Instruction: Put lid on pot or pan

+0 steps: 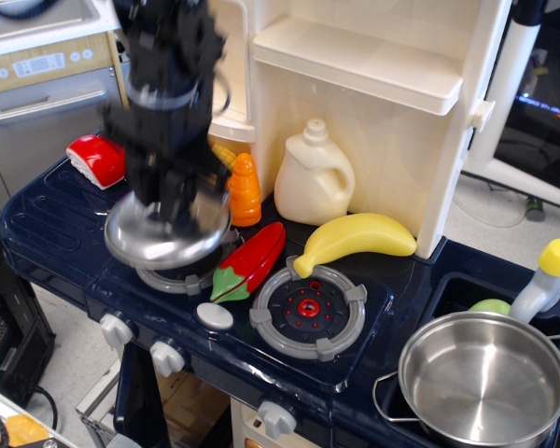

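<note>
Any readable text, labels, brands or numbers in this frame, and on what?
None can be read.
Grey appliance control panel at upper left: markings too small and blurred.
Screen at far right: a glowing streak, no legible characters.
Jug, pot, lid: unmarked.

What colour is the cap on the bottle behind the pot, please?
Yellow cap, clearest in the observation.image view.

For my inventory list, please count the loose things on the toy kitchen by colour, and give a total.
Silver: 2, round shiny metal lid, round stainless-steel pot
Red: 2, plastic chili pepper, red-and-white piece
Yellow: 2, plastic banana, corn cob
Orange: 1, plastic carrot
Cream: 1, detergent jug
White with yellow cap: 1, squeeze bottle
Green: 1, round item behind pot
Total: 10
</note>
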You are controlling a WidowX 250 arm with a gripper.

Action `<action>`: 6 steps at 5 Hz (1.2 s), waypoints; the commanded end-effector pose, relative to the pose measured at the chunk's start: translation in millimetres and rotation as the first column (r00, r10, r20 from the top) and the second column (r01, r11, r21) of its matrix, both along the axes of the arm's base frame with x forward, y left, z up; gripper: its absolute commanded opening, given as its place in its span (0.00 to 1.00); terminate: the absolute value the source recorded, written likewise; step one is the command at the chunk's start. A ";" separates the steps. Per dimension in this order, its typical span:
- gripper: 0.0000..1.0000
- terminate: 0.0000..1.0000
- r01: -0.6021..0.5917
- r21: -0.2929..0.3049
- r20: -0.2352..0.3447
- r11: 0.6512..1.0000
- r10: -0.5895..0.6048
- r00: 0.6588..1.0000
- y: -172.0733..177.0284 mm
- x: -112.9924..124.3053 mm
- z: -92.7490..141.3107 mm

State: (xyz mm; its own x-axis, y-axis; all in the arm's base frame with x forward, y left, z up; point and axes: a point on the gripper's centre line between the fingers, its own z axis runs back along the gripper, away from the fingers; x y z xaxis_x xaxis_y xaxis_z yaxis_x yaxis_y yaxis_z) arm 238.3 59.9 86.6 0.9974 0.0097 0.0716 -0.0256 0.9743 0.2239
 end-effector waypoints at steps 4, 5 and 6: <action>0.00 0.00 -0.129 -0.134 0.115 0.983 0.145 0.983 -185.6 -7.1 29.1; 0.00 0.00 -0.156 -0.228 0.132 0.961 0.189 0.973 -215.9 -3.5 7.9; 0.00 0.00 -0.186 -0.288 0.109 0.939 0.225 0.968 -237.6 4.0 5.7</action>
